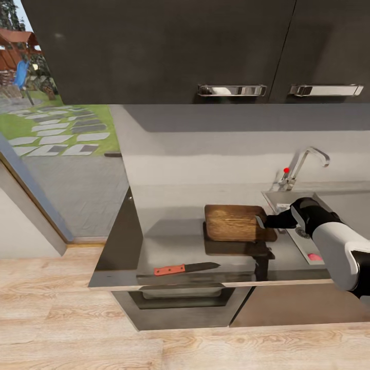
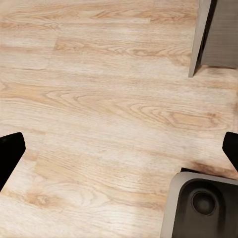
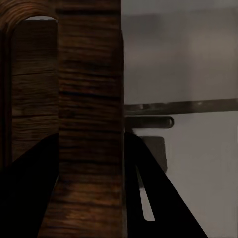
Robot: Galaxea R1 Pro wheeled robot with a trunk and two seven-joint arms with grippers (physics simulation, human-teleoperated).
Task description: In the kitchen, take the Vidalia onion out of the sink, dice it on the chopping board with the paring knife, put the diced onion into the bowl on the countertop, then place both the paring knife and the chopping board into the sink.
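My right gripper (image 1: 260, 222) is shut on the right end of the brown wooden chopping board (image 1: 232, 222), which is held just above the grey countertop (image 1: 169, 226), left of the sink (image 1: 288, 198). In the right wrist view the board's rim (image 3: 89, 99) sits between the two dark fingers (image 3: 158, 198), beside its slot handle. The paring knife (image 1: 185, 268), red-orange handle to the left, lies near the counter's front edge. A pinkish-red bit in the sink, the Vidalia onion (image 1: 314, 256), is mostly hidden by my right forearm. My left gripper (image 2: 119, 148) hangs open over the floor. The bowl is out of view.
A curved chrome tap (image 1: 303, 162) with a red knob stands behind the sink. Dark wall cabinets (image 1: 169, 51) with metal handles hang above the counter. Wooden floor (image 1: 77, 318) lies in front, and a glass door to a garden is at the left.
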